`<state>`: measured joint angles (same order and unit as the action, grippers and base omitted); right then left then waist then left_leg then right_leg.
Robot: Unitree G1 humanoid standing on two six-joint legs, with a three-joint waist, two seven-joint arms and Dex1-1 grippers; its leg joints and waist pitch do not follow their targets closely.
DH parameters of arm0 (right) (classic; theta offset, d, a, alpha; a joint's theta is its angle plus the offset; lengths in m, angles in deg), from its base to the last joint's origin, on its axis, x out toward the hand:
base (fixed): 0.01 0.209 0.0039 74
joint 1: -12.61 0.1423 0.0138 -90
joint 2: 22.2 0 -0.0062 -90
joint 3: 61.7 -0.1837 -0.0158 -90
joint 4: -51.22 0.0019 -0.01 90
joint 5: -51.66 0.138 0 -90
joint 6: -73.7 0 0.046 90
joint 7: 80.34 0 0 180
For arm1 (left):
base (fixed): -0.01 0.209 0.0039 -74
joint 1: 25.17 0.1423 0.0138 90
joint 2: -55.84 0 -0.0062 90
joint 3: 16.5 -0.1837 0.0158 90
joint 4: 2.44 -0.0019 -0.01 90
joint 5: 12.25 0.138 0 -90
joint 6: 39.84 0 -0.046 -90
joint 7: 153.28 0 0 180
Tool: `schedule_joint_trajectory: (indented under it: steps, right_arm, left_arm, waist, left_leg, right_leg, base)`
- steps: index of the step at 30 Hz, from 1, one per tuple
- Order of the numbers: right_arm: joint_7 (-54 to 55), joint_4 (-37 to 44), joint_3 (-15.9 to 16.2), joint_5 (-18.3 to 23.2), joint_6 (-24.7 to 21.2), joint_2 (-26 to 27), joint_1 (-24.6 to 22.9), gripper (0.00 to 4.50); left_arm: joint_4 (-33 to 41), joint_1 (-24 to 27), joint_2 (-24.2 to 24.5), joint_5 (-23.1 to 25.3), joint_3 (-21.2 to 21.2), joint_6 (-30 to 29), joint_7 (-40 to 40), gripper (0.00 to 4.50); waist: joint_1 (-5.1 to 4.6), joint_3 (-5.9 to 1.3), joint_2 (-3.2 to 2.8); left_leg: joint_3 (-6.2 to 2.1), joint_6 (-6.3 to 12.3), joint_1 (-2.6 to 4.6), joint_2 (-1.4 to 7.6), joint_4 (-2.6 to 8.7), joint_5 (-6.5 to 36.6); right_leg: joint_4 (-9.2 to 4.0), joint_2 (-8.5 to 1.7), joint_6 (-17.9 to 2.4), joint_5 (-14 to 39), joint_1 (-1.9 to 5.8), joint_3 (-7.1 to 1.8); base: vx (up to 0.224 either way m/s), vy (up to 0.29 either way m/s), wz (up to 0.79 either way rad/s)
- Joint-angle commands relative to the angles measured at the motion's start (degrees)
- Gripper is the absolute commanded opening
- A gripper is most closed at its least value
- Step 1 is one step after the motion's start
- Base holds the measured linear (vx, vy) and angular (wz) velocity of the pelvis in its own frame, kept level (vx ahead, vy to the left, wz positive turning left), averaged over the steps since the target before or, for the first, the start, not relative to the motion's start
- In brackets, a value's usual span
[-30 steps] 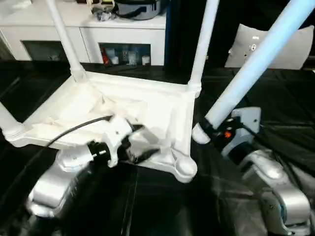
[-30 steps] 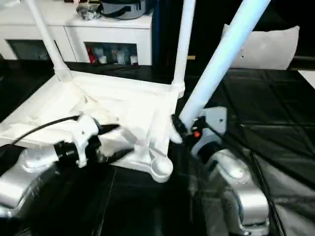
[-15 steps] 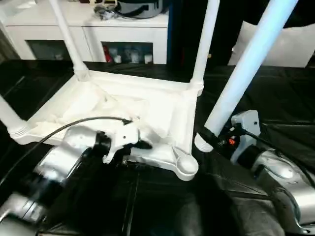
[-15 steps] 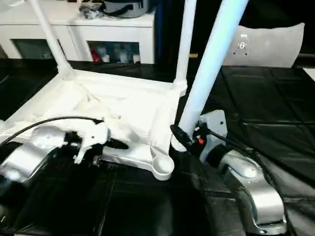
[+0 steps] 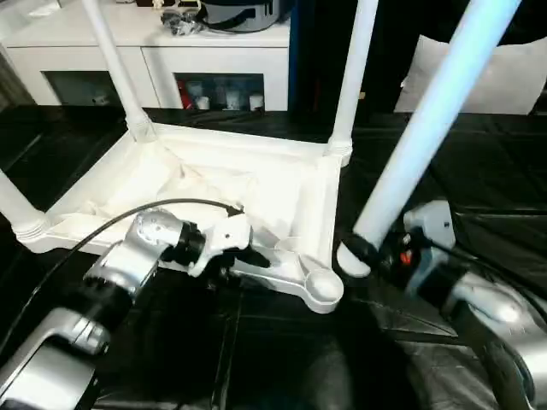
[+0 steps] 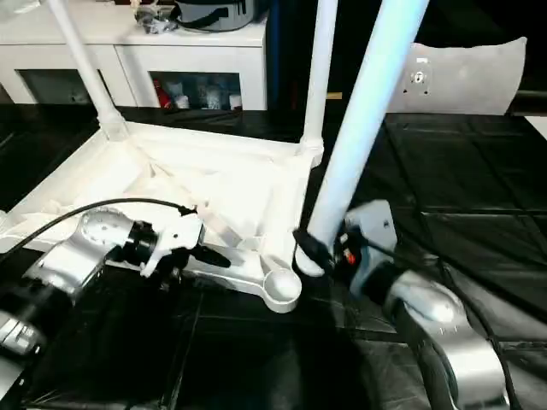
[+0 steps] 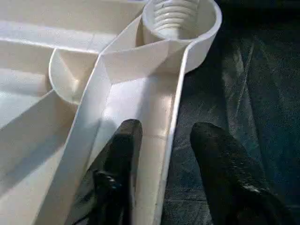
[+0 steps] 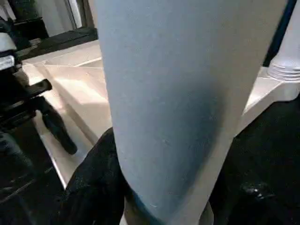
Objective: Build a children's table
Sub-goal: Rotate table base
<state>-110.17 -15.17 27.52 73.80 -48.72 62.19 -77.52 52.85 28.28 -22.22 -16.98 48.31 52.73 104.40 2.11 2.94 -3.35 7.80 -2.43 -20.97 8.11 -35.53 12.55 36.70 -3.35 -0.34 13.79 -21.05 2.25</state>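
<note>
head views: your table top (image 5: pixel 214 184) lies upside down on the black floor (image 5: pixel 282 359), three legs fitted; your right gripper (image 5: pixel 363 248) is clenched round the fourth leg (image 5: pixel 432 120) beside the empty socket (image 5: pixel 322 284). left wrist: your left gripper (image 7: pixel 164 140) stands parted, fingers (image 7: pixel 123 154) straddling the rim (image 7: pixel 171 136).

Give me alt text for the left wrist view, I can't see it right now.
The left gripper straddles the raised rim of the upturned white table top, one black finger inside the rim and one outside over the dark floor covering. Ahead of it sits an empty corner socket with ridges visible inside.
</note>
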Motion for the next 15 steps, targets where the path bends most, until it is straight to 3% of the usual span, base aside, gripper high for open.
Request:
schedule_joint_trajectory:
  steps: [1,15]
  right_arm:
    - [-0.18,1.41,-0.50,0.51,-0.39,-0.51,0.15,1.93]
    - [-0.03,1.22,0.67,1.13,-1.59,-0.83,1.30,1.93]
  left_arm:
    - [-0.98,-1.13,-0.31,0.73,0.31,1.26,-0.08,1.82]
    - [-6.86,-2.05,-0.40,3.66,0.63,5.72,0.67,0.76]
  waist:
    - [0.21,-3.20,0.06]
    - [0.32,-3.05,0.36]
  left_leg:
    - [-1.25,1.18,0.26,4.49,4.86,7.58]
    - [-0.96,1.69,0.25,4.69,4.92,7.36]
  right_leg:
    - [-4.64,-5.52,-15.34,0.78,2.83,-3.19]
    - [-4.69,-5.69,-15.47,1.14,2.72,-3.22]
  base:
    - [0.000,0.000,0.00]
    - [0.000,0.000,0.00]
